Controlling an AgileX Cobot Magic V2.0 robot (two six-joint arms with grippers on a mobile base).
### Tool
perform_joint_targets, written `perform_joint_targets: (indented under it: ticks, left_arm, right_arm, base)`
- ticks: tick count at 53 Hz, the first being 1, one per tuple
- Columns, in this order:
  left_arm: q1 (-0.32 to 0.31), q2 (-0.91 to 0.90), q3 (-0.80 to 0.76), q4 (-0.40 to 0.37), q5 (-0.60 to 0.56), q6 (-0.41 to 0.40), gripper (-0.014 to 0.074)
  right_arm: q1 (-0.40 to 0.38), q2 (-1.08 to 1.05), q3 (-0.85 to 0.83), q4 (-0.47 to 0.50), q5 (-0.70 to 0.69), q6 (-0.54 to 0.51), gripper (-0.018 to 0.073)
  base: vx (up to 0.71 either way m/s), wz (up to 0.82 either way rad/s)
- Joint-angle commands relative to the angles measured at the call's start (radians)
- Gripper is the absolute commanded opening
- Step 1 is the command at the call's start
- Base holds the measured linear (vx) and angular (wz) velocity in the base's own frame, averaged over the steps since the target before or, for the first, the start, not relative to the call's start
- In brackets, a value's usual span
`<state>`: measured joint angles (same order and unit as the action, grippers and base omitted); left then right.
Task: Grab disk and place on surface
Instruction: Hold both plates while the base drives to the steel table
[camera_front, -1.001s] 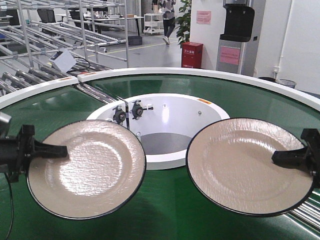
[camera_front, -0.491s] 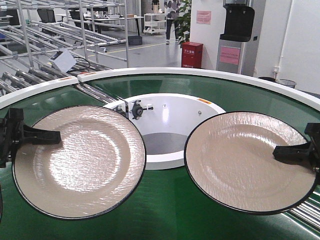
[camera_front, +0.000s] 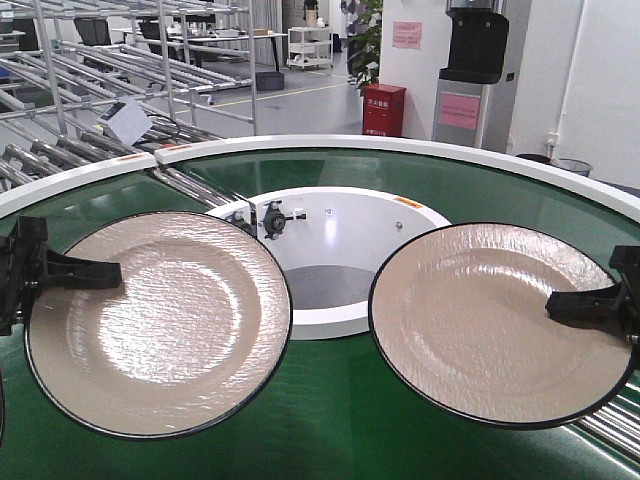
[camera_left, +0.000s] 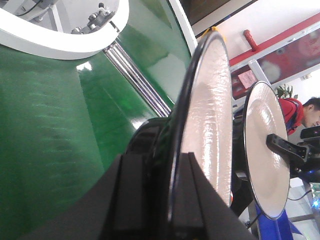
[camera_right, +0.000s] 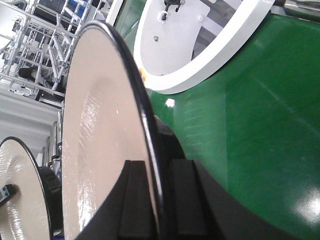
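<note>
Two beige disks with black rims hang tilted over the green conveyor belt (camera_front: 330, 420). My left gripper (camera_front: 100, 272) is shut on the left rim of the left disk (camera_front: 160, 320). My right gripper (camera_front: 565, 303) is shut on the right rim of the right disk (camera_front: 490, 320). In the left wrist view the left gripper (camera_left: 172, 170) pinches the left disk (camera_left: 205, 115) edge-on, with the right disk (camera_left: 265, 150) beyond. The right wrist view shows the right gripper (camera_right: 157, 180) clamping the right disk (camera_right: 95, 150). The dark grey surface inside the white ring is in view.
A white inner ring (camera_front: 340, 320) with black knobs (camera_front: 272, 218) sits between and behind the disks. Metal rollers (camera_front: 610, 430) lie at the lower right. Pipe racks (camera_front: 100, 60) stand at the back left, a red box (camera_front: 384, 110) behind.
Since a second ago the left disk has risen and shifted left, and the right disk has risen slightly. Nothing has moved over the last half second.
</note>
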<state>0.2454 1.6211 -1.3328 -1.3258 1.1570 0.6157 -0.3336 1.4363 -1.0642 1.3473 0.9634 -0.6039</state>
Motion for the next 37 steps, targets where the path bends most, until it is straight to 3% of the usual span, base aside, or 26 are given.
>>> perform_joint_targets:
  ticks: [1,19,37]
  left_arm:
    - [-0.007,-0.053,-0.034,-0.14,0.024,-0.016,-0.0005]
    - [-0.007,-0.053,-0.034,-0.14,0.024,-0.016,-0.0005]
    - [-0.007,-0.053,-0.034,-0.14,0.023,-0.016,-0.0005]
  right_arm:
    - [-0.003,-0.044,-0.032,0.128,0.026,0.004,-0.0009]
    - [-0.003,-0.044,-0.032,0.128,0.026,0.004,-0.0009]
    - [-0.003,-0.044,-0.032,0.128,0.026,0.004,-0.0009]
  base:
    - [0.0,0.0]
    - [-0.02,-0.11]
    - [-0.09,-0.45]
